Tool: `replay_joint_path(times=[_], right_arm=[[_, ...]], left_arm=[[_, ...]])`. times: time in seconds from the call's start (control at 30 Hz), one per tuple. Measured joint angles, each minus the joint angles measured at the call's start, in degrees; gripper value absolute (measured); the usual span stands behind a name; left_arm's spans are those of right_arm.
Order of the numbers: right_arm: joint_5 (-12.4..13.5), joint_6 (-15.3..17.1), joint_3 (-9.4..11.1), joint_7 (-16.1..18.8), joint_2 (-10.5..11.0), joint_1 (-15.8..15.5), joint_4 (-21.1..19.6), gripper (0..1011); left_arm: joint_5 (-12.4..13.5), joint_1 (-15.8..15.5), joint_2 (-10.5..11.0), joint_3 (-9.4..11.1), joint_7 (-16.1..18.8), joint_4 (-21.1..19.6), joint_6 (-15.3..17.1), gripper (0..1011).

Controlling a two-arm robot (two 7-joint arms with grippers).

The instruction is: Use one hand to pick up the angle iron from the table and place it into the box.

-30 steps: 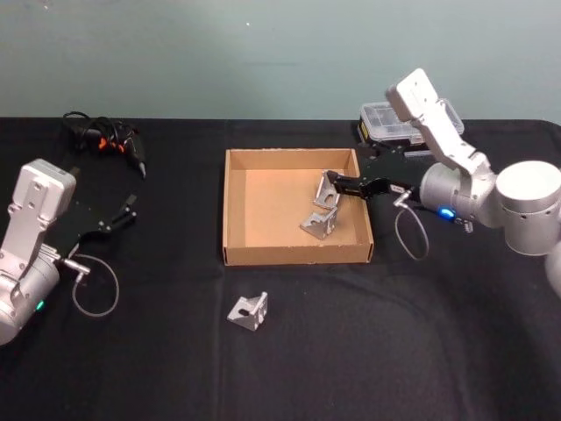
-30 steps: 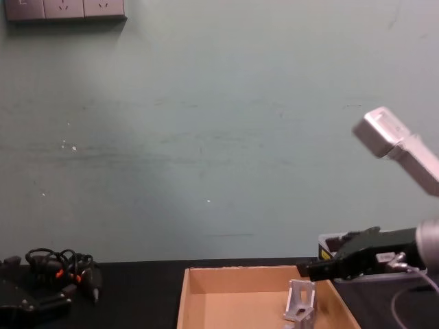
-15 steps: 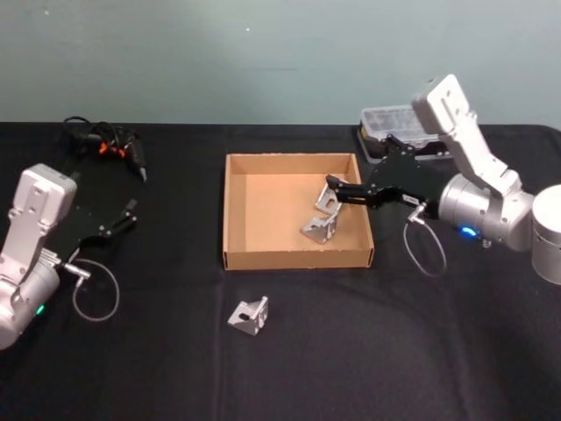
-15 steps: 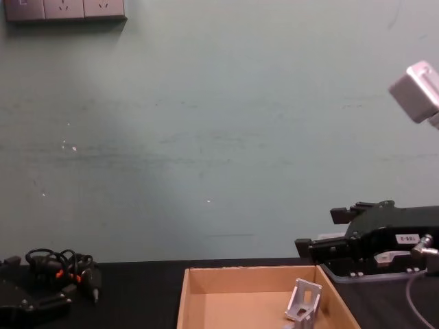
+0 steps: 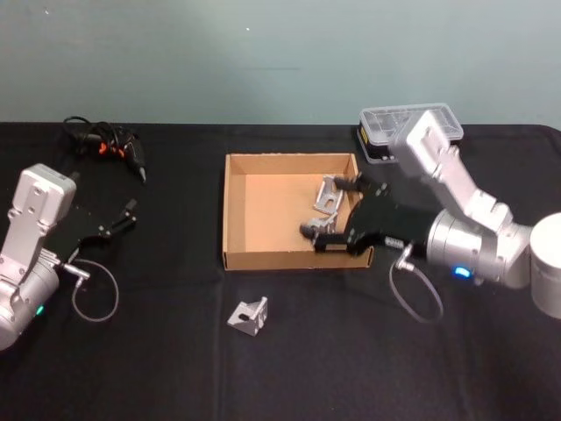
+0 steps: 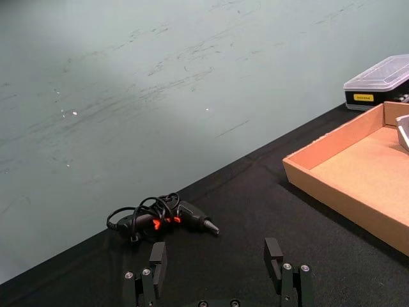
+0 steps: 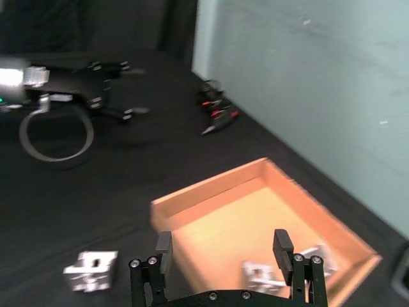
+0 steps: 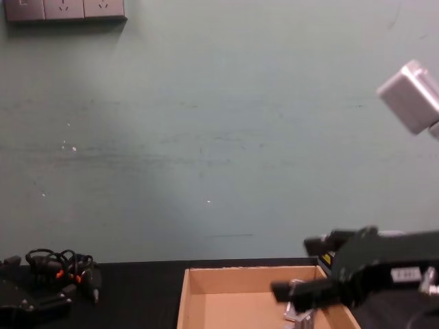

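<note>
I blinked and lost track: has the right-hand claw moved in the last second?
Yes. The right gripper has shifted over the box, from beside its right wall toward its near wall.

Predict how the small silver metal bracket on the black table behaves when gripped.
The small silver metal bracket looks rigid, so it should not bend. Its shiny faces may slip. Its angled shape probably will not roll.

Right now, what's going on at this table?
The right tool hangs open and empty over the box, where two angle irons lie by its right wall. A third angle iron sits on the table in front of the box. The left tool is parked, open, at the table's left.
</note>
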Motion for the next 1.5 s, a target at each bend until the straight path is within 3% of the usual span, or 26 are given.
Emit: replay_joint_path(times=[0.77,1.5], right_arm=[[0.98,2.55,-8.51,3.94,-1.63,0.13,0.91,1002],[-0.94,4.11,-11.96,3.99,-3.04,1.39,3.78,1003]], left_arm=[[0.0,0.0,0.0,0.0,0.0,0.0,0.0,1000],[0.0,0.0,0.0,0.0,0.0,0.0,0.0,1000]])
